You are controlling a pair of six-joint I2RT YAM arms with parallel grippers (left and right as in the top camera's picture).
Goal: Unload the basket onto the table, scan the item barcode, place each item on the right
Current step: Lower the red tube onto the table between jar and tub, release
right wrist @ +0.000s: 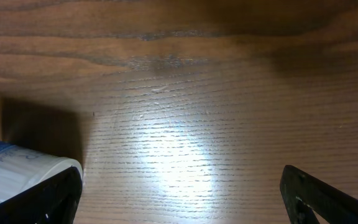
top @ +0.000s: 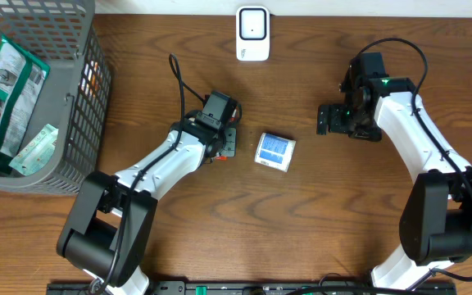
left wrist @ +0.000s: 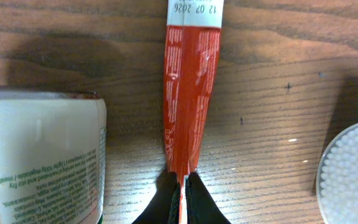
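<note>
Overhead first: the left pincer (top: 228, 146) is low over the wooden surface (top: 318, 229), just left of a blue-and-white pack (top: 275, 152) lying flat mid-table. A sliver of red shows beneath the pincer. The white scanner (top: 252, 33) stands at the far edge, well apart from both arms. The right pincer (top: 324, 120) hovers to the right of the pack, nothing in it. A grey wire basket (top: 76, 98) with packets inside fills the left corner.

Left wrist now, and here's the grip: the left pincer (left wrist: 184, 196) is clamped tight on the near end of a red sachet (left wrist: 188, 93), which runs straight away from the camera along the wood, a printed date on its white far end. A cream pack with green print (left wrist: 39, 155) lies to its left, not touching it; a white dotted disc (left wrist: 352, 171) peeks in at the right edge.

Right wrist: the right pincer (right wrist: 182, 199) is spread wide over bare wood. The blue-and-white pack (right wrist: 8, 174) sits at the lower left, right by one dark fingertip (right wrist: 48, 199); whether they touch, I can't tell.
</note>
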